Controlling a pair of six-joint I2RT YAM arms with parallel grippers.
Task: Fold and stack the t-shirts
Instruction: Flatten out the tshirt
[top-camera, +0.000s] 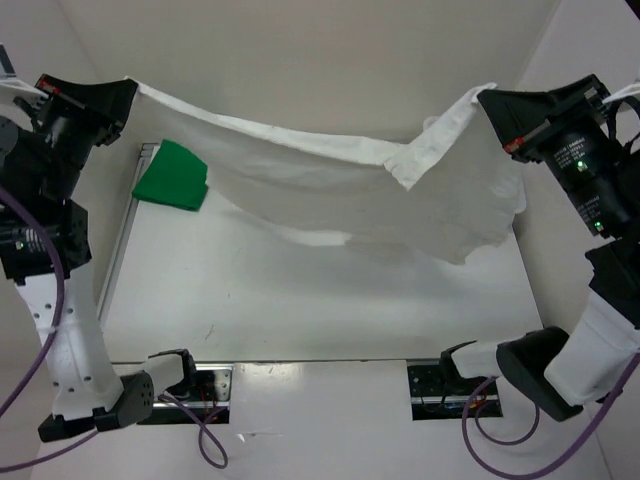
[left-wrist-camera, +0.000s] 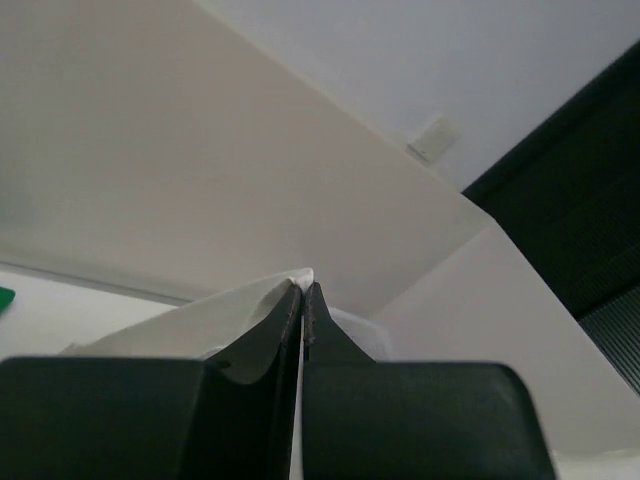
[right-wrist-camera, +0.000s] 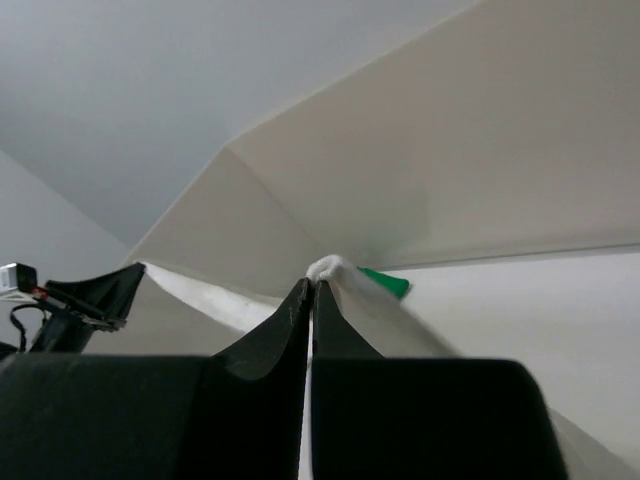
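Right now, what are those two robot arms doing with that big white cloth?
The two arms are holding a white shirt up in the air, stretched out between them. The left gripper pinches one end of its top edge and the right gripper pinches the other, both shut on the cloth. The shirt hangs over the table. A green shirt, already folded, lies on the table at the far left.
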